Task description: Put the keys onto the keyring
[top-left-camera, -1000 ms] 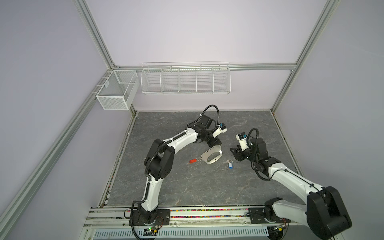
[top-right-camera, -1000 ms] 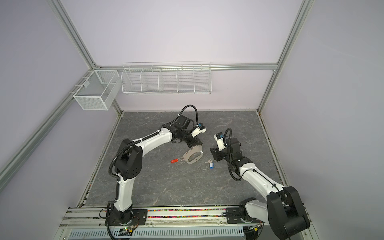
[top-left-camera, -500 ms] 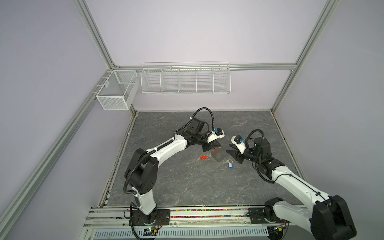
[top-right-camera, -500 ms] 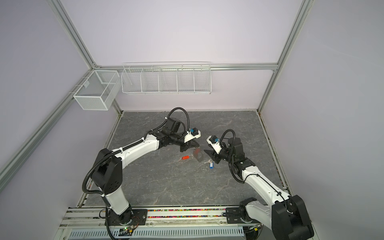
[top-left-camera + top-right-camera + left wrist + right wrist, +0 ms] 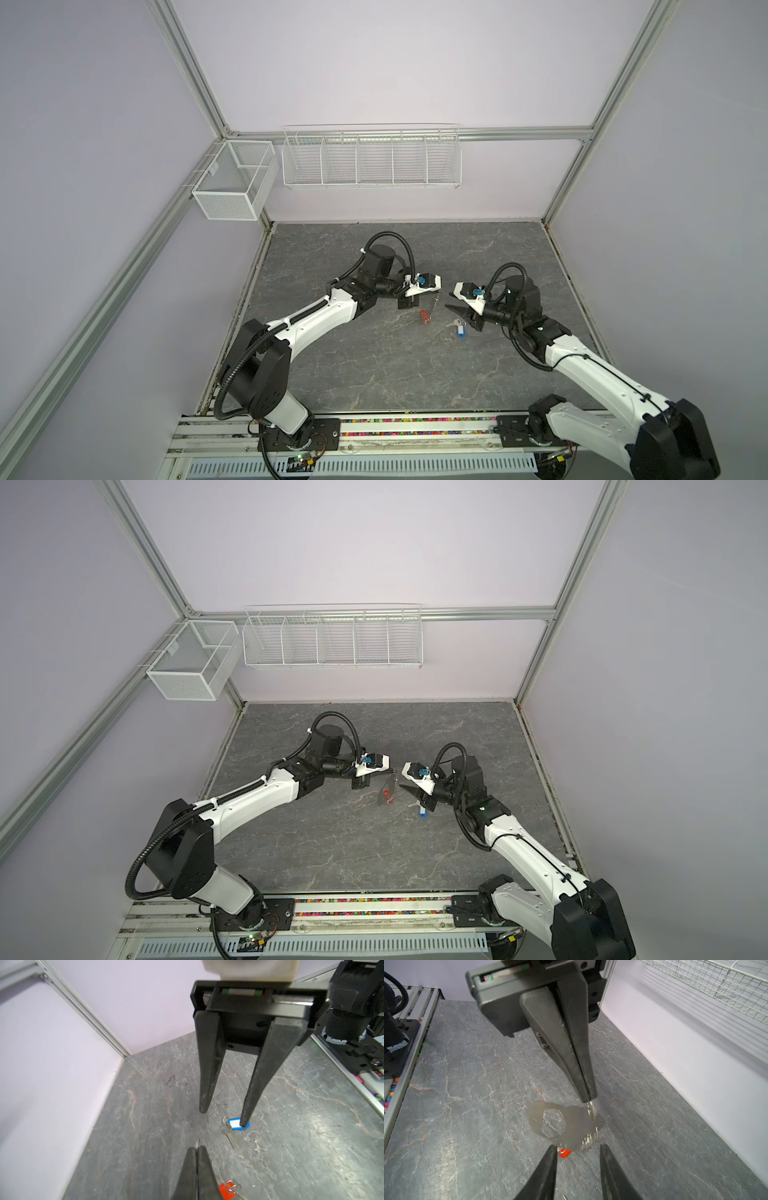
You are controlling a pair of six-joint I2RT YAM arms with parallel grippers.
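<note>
Right wrist view: left gripper [image 5: 588, 1099], clamped on a ring [image 5: 592, 1109], is dangling the keyring [image 5: 579, 1124] broadside just ahead of the part-open, apparently empty right gripper [image 5: 577, 1148].

Keyring [image 5: 575, 1124] hangs just before right claw [image 5: 577, 1147] — tabletop [image 5: 467, 1105] around open.

Keyring [image 5: 575, 1124]: flat grey metal plate with a large cutout and small wire rings along one edge; it hangs tilted above the worktop [image 5: 467, 1105], one ring pinched in the closed left tool [image 5: 588, 1098]. Red-tagged key [image 5: 227, 1189]: just beneath the plate; attachment unclear. Blue-tagged key [image 5: 233, 1124]: flat on the worktop, apart from the plate.
</note>
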